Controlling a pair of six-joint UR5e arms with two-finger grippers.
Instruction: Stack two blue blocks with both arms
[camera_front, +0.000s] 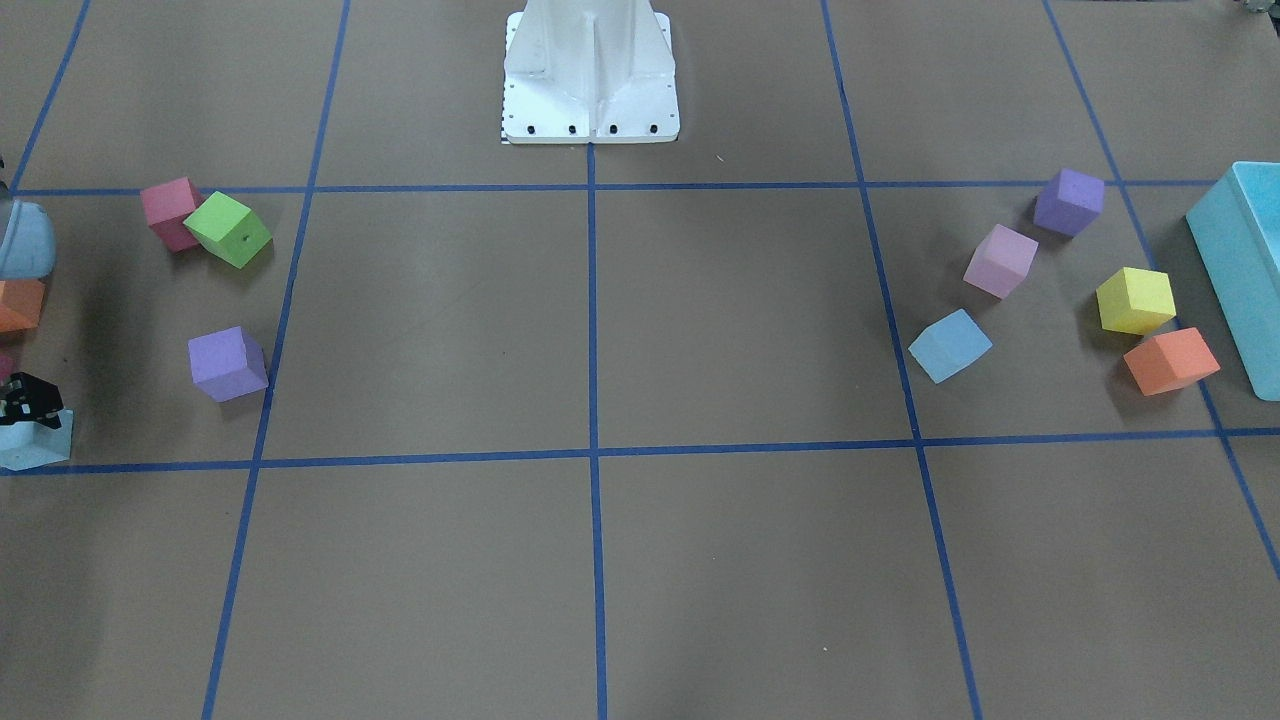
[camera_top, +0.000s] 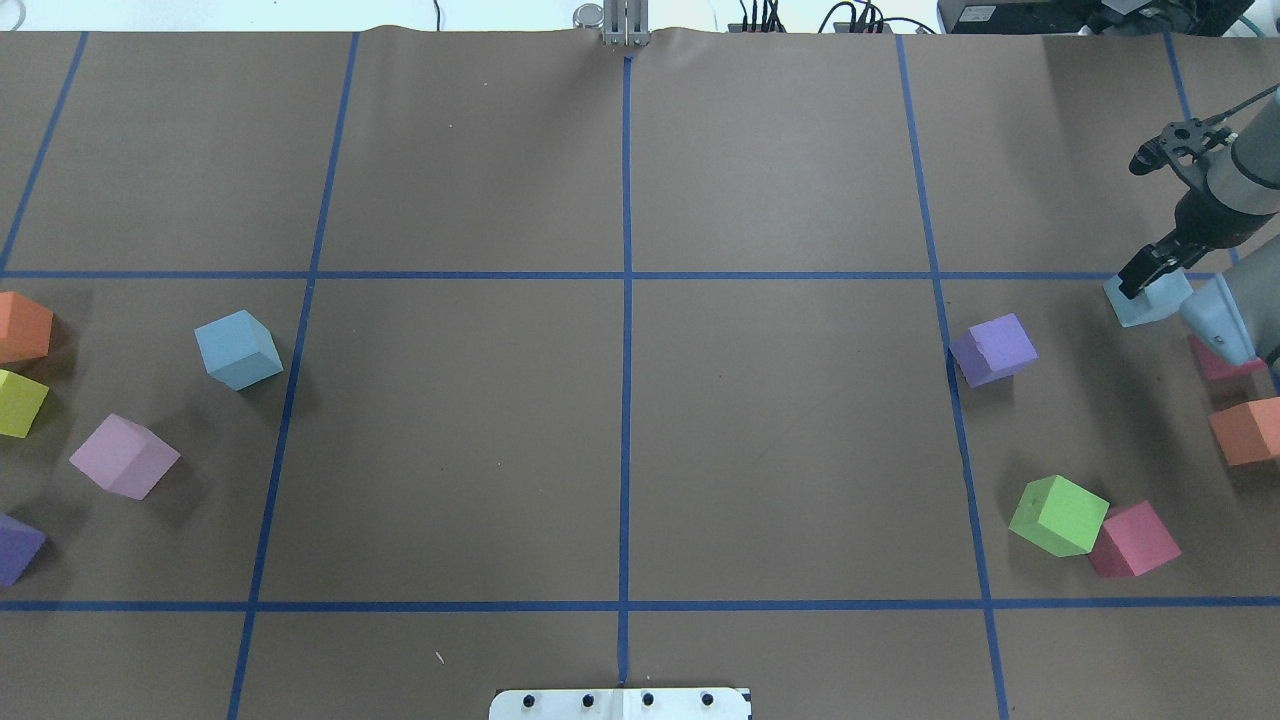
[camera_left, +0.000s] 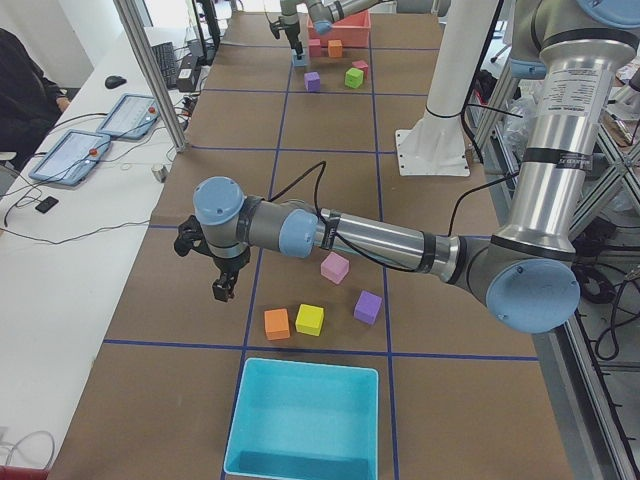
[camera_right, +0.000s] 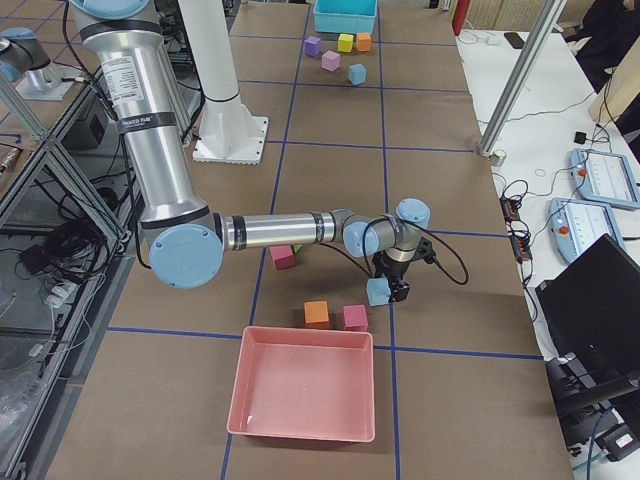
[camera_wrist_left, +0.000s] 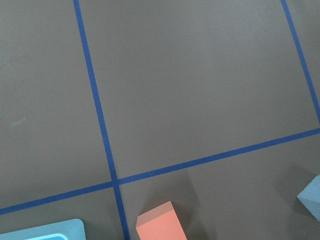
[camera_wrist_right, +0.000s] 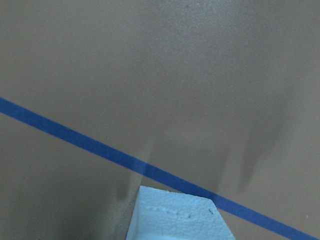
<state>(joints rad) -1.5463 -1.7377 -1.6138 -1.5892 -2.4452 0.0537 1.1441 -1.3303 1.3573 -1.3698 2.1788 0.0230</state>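
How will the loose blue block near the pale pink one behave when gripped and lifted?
The blue block looks like matte foam, so probably light, slightly squashy, not slippery. It rests on a flat face, so a nudge should slide it, not roll it. It sits skewed to the tape lines, so a grip on its corners might twist it.

Bright, even light from above covers the matte brown paper surface (camera_top: 450, 450). In the overhead view, a pale lilac foam cube (camera_top: 124, 456) casts a soft shadow toward four o'clock. The front view darkens at nine o'clock under a broad shadow. In the right wrist view, faint shadow streaks rise above a pale sky-blue foam cube (camera_wrist_right: 175, 215) at six o'clock.
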